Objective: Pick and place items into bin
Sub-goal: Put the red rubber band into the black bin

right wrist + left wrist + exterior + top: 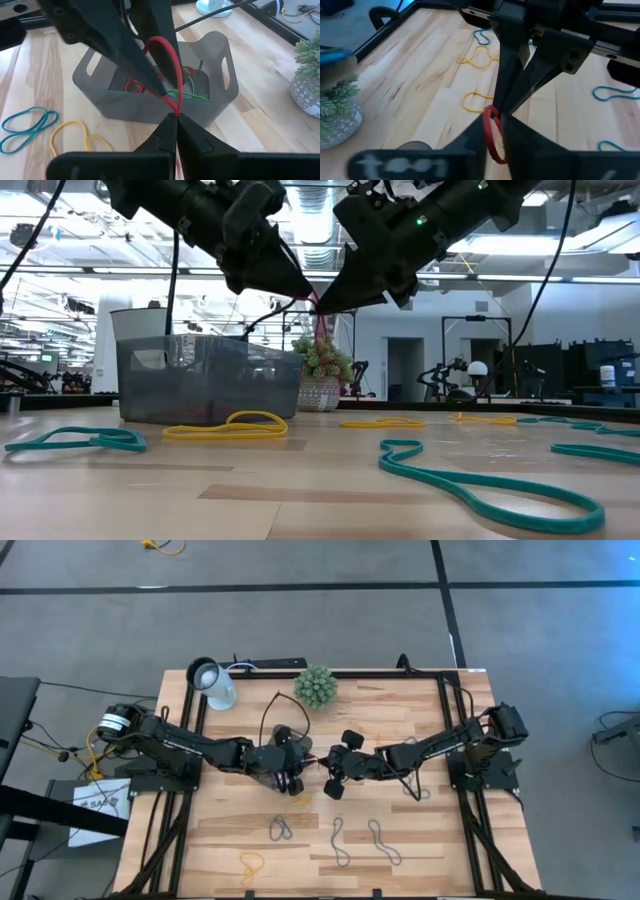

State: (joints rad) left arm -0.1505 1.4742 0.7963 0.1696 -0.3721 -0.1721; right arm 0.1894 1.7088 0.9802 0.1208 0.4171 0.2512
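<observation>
2 grippers meet just beside the bin (155,95): your right gripper (172,117) and left gripper (492,117) both pinch 1 red band (167,65), clamped tight, seemingly passing it over for dropping among bands already inside.

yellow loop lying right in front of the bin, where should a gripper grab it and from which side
Probably from straight above, pinching the narrow waist of the yellow loop, where its two strands run close together. It lies flat on the table beside the bin, so a side approach has nothing to catch.
</observation>
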